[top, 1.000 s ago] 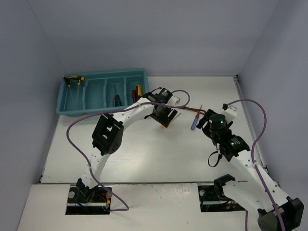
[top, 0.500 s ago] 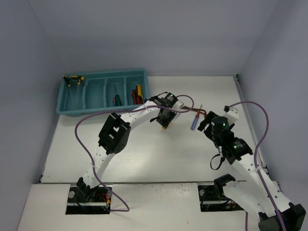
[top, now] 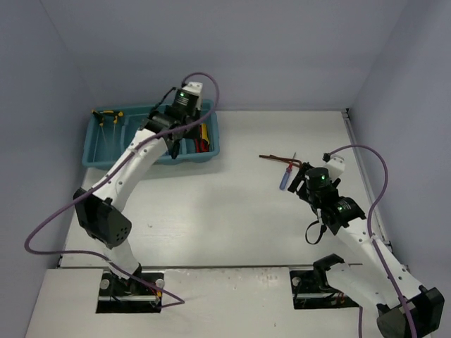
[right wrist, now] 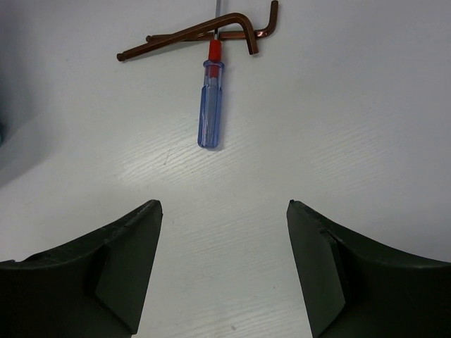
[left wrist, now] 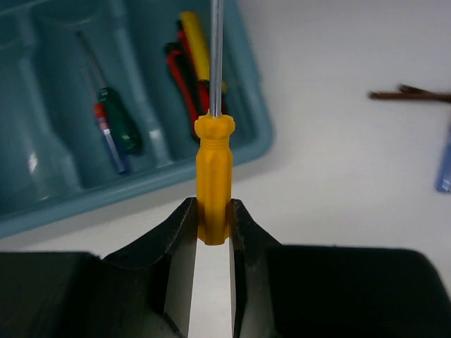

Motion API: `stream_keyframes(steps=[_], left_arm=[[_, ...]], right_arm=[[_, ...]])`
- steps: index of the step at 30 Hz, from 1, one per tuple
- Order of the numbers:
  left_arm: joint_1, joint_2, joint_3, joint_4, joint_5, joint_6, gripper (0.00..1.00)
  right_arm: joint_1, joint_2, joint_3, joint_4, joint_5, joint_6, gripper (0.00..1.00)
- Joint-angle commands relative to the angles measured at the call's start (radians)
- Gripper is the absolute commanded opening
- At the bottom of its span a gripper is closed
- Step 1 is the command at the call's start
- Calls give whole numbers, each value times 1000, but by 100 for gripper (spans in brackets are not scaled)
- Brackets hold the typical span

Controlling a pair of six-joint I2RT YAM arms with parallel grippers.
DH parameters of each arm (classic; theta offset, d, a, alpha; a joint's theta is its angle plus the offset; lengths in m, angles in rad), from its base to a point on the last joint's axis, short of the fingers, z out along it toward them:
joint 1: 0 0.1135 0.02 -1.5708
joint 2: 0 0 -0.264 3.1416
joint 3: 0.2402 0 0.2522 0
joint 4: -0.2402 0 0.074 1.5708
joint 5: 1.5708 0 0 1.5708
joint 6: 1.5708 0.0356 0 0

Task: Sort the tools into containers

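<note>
My left gripper (left wrist: 213,215) is shut on the handle of a yellow screwdriver (left wrist: 213,165), whose shaft points away over the teal tray (left wrist: 42,208). In the top view that gripper (top: 176,144) hangs above the right end of the tray (top: 106,156). Red-handled pliers (left wrist: 184,67) lie in the rightmost compartment. A green screwdriver (left wrist: 118,121) and a red-and-blue one (left wrist: 107,134) lie in the compartment beside it. My right gripper (right wrist: 224,208) is open over bare table, short of a blue screwdriver (right wrist: 211,113) and brown hex keys (right wrist: 204,32).
Yellow-handled tools (top: 107,116) lie in the tray's far-left compartment. The blue screwdriver (top: 284,179) and hex keys (top: 278,158) sit on the white table right of centre. Grey walls close in at left, back and right.
My left gripper closed on the yellow screwdriver at mid-table and the arm swung left and back with it to the tray. The right arm has hardly moved.
</note>
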Motion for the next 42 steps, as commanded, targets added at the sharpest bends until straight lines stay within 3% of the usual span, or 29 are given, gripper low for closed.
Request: stream_keyframes(steps=[1,6,11,17,20,26,32,42], left_arm=[[133,122,51,-3,-33,-50,0],[218,257,180,-20,13,-33,1],[278,375,266,-59,-8,-34,10],[301,377,287,-58,9,-18,62],[294,315,258,-58,62,-22,71],[247,87,102,-55,152,-44,73],[118,-147,-111,-54,215,-34,73],[98,-427,-339,-57,204,-71,73]], right_arm=[[-7,43,59,24,-1,-15,69],[-8,99,56,26,-16,-10,69],[-9,161,60,27,-25,-13,69],[-9,246,67,29,-28,-23,69],[-9,331,87,39,-42,-28,68],[-12,490,142,128,-46,-48,64],[-30,731,277,181,-23,-86,53],[-69,942,341,206,-9,-74,39]])
